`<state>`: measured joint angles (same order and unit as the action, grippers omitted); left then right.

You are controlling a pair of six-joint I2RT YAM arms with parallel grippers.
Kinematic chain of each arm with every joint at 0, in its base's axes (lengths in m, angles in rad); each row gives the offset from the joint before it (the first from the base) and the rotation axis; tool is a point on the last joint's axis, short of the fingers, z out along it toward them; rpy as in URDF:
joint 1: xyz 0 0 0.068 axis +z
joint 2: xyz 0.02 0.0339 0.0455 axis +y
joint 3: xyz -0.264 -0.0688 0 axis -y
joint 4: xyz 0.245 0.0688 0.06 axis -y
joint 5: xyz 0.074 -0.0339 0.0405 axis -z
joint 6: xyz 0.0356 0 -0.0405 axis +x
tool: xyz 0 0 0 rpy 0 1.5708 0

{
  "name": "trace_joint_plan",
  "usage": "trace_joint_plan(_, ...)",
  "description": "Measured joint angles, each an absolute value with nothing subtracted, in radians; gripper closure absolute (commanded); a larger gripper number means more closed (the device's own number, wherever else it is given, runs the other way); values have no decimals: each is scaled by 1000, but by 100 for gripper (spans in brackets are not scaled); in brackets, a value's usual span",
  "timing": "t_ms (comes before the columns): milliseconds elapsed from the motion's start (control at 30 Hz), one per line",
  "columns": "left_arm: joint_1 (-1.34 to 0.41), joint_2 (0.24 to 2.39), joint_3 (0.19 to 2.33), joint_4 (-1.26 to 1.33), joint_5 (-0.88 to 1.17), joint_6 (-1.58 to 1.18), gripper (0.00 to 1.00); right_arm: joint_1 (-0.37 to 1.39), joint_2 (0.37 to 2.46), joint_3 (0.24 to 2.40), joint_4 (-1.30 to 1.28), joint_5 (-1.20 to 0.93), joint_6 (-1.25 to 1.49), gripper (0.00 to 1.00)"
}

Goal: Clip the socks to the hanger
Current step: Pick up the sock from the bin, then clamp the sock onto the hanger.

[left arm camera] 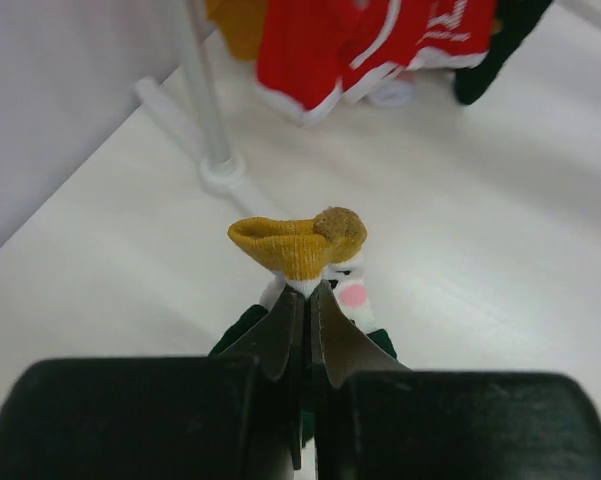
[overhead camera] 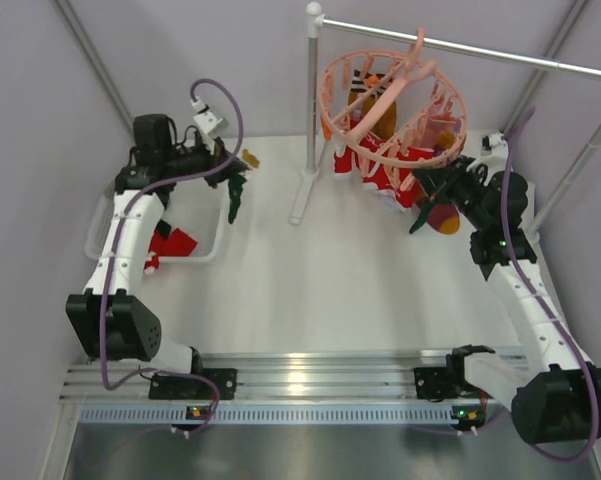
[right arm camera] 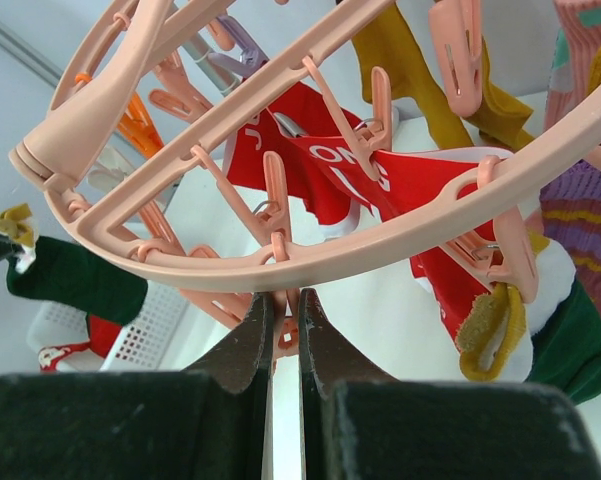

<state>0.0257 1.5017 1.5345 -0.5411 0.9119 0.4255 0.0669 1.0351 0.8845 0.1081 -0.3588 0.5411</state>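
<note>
The salmon-pink hanger [overhead camera: 395,95] hangs from the rail, tilted, with red socks [overhead camera: 375,165] and others clipped on it. My right gripper [overhead camera: 435,185] is under its near rim. In the right wrist view this gripper [right arm camera: 283,305] is shut on a dangling pink clip [right arm camera: 292,335] below the ring [right arm camera: 280,255]. My left gripper [overhead camera: 235,165] is shut on a dark green sock [overhead camera: 236,195] that dangles above the table. In the left wrist view its mustard cuff [left arm camera: 298,242] sticks out past the gripper [left arm camera: 308,290]. The same sock shows in the right wrist view [right arm camera: 75,280].
A white mesh basket [overhead camera: 205,250] at the left holds a red sock [overhead camera: 170,243]. The grey rail [overhead camera: 460,45] rests on a white pole [overhead camera: 312,110] standing mid-table. A maroon and mustard sock [right arm camera: 580,220] and a green one [right arm camera: 575,345] hang at the hanger's right.
</note>
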Motion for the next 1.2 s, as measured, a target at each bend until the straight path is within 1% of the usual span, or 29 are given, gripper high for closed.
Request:
trace_joint_plan(133,-175,1451,1436,-389,902,298,100,67,1038,884,113,-364,555,100)
trace_joint_plan(267,-367,1459,1385,-271,832,194,100,67,1044,884,123,-366,575,100)
trace_joint_plan(467,-627,1557,1385,-130,688,96,100,67,1052,884,128,-372,611,100)
trace_joint_plan(567,-715,1641,1414,-104,653,68,100,67,1052,884,127,-377,623,100)
trace_joint_plan(800,-740,1810,1535,-70,600,-5,100,67,1052,884,126,-390,632,100)
trace_joint_plan(1200,-743,1871,1636,8,583,-89,100,67,1052,884,126,-395,630,100)
